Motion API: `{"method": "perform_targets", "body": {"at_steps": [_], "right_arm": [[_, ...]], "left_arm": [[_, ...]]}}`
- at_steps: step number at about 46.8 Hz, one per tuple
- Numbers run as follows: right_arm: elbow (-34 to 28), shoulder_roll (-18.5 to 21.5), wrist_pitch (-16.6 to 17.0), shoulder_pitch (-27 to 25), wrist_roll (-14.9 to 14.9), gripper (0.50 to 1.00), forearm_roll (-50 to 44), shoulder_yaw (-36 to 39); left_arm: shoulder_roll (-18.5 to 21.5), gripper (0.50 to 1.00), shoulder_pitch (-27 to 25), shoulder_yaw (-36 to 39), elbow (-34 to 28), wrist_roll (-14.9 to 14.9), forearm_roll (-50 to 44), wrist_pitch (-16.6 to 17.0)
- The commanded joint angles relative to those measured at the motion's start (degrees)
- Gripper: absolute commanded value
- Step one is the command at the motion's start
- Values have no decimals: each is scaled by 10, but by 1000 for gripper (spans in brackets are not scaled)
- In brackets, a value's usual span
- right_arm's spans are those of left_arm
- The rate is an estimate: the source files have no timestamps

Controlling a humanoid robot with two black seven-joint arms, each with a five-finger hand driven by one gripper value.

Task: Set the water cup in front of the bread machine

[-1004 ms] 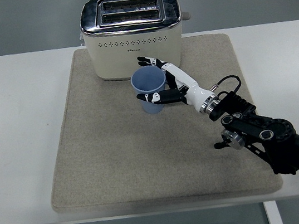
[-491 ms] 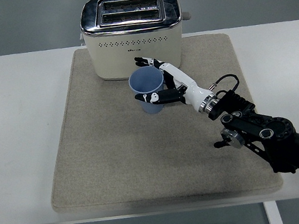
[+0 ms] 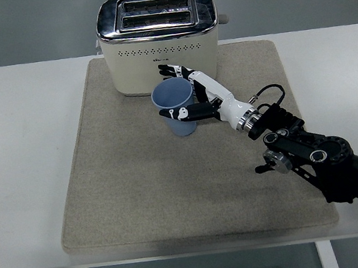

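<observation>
Blue cup [image 3: 174,104] x1 – right hand [image 3: 202,98] gripping, 1 toaster [image 3: 158,39]

White bench [image 3: 27,197] with rounded corners, spanning the frame from left to right edge; its near edge runs along the lower part of the frame. A beige rectangular mat [image 3: 147,192] lies flat on the bench, covering most of the centre, with bare bench surface showing at left, right and along the far side. On the mat, at upper centre, stands a cream toaster [image 3: 159,46] with a chrome top. A blue cup [image 3: 176,107] appears just in front of it; whether its base touches the mat cannot be told.
</observation>
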Motion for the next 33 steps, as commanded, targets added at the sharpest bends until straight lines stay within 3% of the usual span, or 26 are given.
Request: {"method": "perform_targets", "body": {"at_steps": [1, 33], "right_arm": [[0, 0, 1, 0, 1, 924, 0, 1], [0, -7, 8, -3, 5, 924, 0, 1]], "left_arm": [[0, 1000, 0, 0, 0, 0, 0, 0], [0, 1000, 0, 0, 0, 0, 0, 1]]}}
